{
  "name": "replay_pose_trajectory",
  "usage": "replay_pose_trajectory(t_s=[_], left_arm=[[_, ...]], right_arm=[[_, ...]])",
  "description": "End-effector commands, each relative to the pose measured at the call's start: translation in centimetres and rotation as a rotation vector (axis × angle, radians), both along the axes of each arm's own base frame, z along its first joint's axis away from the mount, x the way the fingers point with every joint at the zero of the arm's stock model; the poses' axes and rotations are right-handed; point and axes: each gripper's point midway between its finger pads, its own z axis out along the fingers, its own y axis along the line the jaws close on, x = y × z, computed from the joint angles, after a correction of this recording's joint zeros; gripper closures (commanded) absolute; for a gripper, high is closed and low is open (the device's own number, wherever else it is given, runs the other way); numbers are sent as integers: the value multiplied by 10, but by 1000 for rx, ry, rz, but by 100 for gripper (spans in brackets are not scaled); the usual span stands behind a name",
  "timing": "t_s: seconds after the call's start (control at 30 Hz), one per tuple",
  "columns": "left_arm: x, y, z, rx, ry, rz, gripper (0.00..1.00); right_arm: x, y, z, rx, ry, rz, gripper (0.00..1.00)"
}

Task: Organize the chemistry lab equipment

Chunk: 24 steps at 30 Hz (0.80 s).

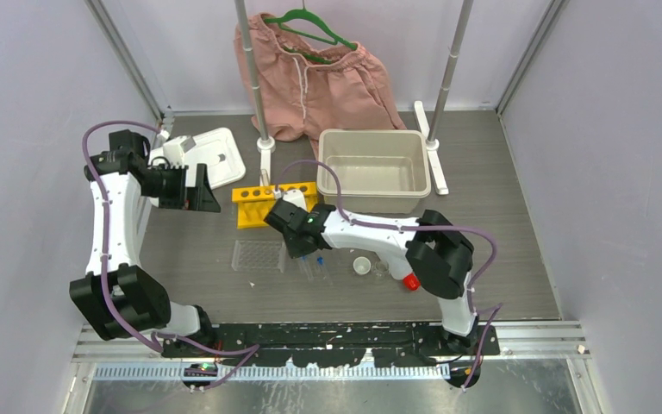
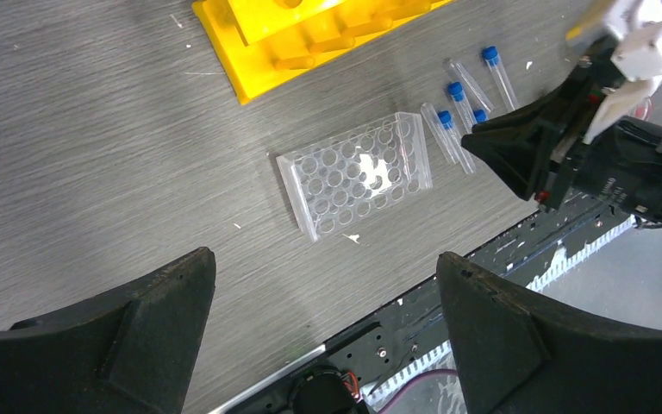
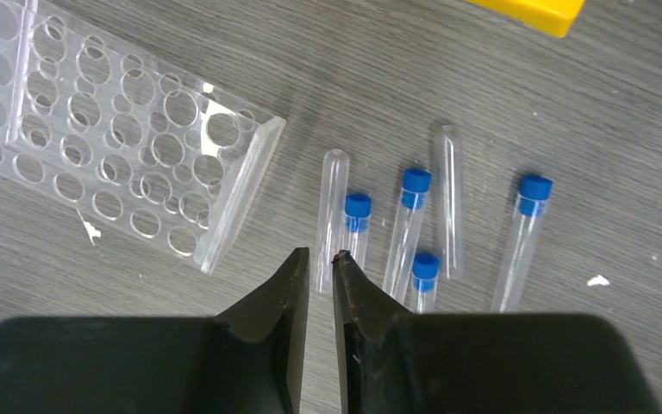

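Observation:
Several small clear tubes (image 3: 409,224), most with blue caps, lie loose on the table right of the clear plastic grid rack (image 3: 112,147). My right gripper (image 3: 319,254) is low over them, its jaws nearly together and holding nothing; the leftmost tube (image 3: 332,198) lies flat below them. From above, the right gripper (image 1: 297,246) sits between the grid rack (image 1: 259,255) and the yellow tube rack (image 1: 276,203). My left gripper (image 2: 323,257) hangs wide open and empty, high at the left (image 1: 202,190). A small white dish (image 1: 361,265), a tiny beaker (image 1: 381,269) and the red-capped bottle (image 1: 410,282) sit under the right arm.
A beige bin (image 1: 371,168) stands behind the yellow rack. A white lidded box (image 1: 211,155) lies at the back left. Pink shorts (image 1: 310,78) hang on a green hanger between two upright poles. The black mounting rail (image 2: 517,250) runs along the near edge.

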Motion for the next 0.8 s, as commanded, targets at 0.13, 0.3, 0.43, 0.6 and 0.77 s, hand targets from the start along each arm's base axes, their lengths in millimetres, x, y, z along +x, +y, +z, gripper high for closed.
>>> replay_pose_trajectory(t_s=[0.13,0.3,0.43,0.6,0.77], left_arm=[[2,0,21,7,-64,-4,0],[1,0,20,6,-66,-9,0],[0,0,21,8,-74,-12,0],[0,0,21,10,-78,-14,0],[-1,0,21,16,-81,-17,0]], right_arm=[[9,28,-5,54,11,-1,79],[10,25,-18,23,14,-8,79],[11,25,-24,9,11,-7,79],[17,27,-14,17,-17,-7,77],[20,26,-21,5,-3,-13,77]])
